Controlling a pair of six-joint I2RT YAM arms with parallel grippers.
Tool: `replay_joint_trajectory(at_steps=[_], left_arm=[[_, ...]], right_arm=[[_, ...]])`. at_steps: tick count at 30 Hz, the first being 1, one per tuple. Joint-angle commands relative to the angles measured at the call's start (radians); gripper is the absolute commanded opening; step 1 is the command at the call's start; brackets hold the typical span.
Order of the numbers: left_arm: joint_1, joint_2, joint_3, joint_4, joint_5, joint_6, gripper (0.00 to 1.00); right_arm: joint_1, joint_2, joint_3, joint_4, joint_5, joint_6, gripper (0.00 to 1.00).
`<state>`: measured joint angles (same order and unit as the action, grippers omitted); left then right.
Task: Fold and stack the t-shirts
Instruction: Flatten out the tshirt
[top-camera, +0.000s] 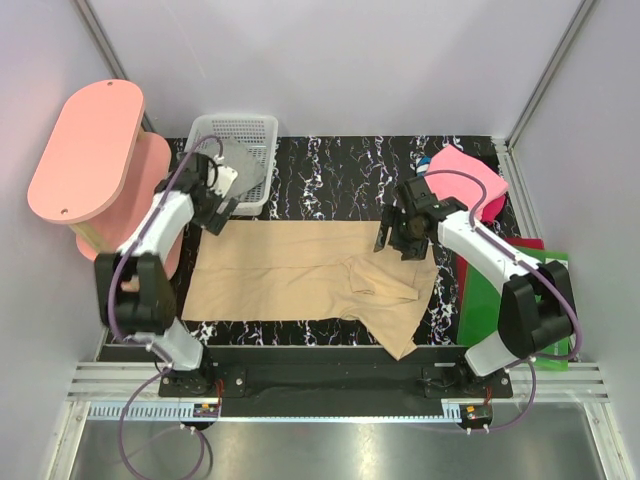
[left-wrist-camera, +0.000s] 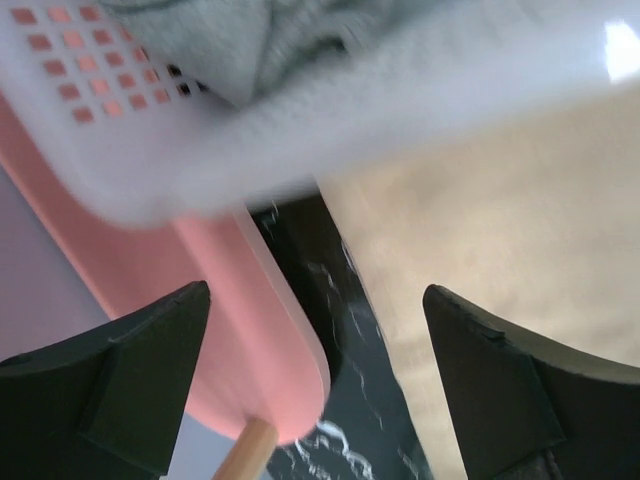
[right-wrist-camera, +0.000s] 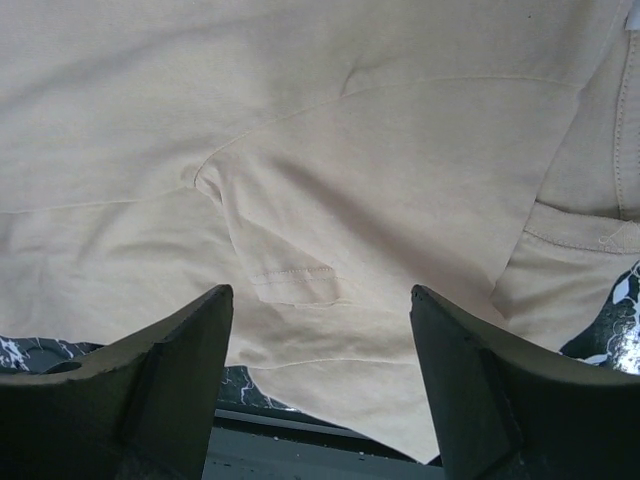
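The large tan cloth t-shirt (top-camera: 290, 272) lies mid-table, only partly folded. The grey t-shirt (top-camera: 246, 172) sits in the white mesh basket (top-camera: 236, 124) at eleven o'clock, and the bright pink t-shirt (top-camera: 466, 172) at two. The left gripper (top-camera: 220, 207) and right gripper (top-camera: 398, 238) stand open and empty. The pink one looks stacked on other cloths.

Probably a robotics lab: white panel walls (top-camera: 350, 60) enclose a marbled table (top-camera: 330, 180) with two bolted arms (top-camera: 165, 225).

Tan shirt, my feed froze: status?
Left gripper open by basket. Right gripper open above tan shirt. Shirt flat, partly folded. Nothing blocking.
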<state>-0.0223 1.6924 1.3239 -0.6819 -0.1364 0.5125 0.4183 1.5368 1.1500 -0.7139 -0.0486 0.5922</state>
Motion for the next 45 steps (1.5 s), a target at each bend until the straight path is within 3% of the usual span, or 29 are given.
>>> replay_joint_trajectory(at_steps=[1,5,10,19,28,31,32,36,45], left_arm=[[-0.016,-0.281,-0.138,-0.044,0.154,0.107,0.95],[-0.034,-0.402,-0.351,-0.076,0.153,0.188,0.94],[-0.036,-0.349,-0.472,0.019,0.075,0.210,0.91],[-0.034,-0.174,-0.408,0.097,0.031,0.221,0.90],[-0.033,-0.093,-0.361,0.117,0.009,0.227,0.89],[-0.033,-0.070,-0.370,0.117,0.009,0.222,0.84],[-0.033,-0.065,-0.373,0.117,0.008,0.225,0.76],[-0.028,-0.065,-0.382,0.102,0.011,0.224,0.57],[-0.025,-0.059,-0.364,0.073,0.008,0.216,0.48]], right_arm=[[0.019,-0.047,-0.030,-0.015,-0.025,0.020,0.78],[0.034,-0.066,-0.091,-0.039,-0.020,0.038,0.77],[0.047,-0.113,-0.183,-0.064,0.039,0.118,0.76],[0.047,-0.213,-0.251,-0.125,0.173,0.202,0.77],[0.048,-0.182,-0.280,-0.148,0.246,0.218,0.77],[0.047,-0.153,-0.277,-0.141,0.257,0.216,0.77],[0.047,-0.149,-0.277,-0.136,0.257,0.215,0.77],[0.047,-0.141,-0.282,-0.118,0.259,0.207,0.77],[0.047,-0.125,-0.299,-0.091,0.248,0.187,0.77]])
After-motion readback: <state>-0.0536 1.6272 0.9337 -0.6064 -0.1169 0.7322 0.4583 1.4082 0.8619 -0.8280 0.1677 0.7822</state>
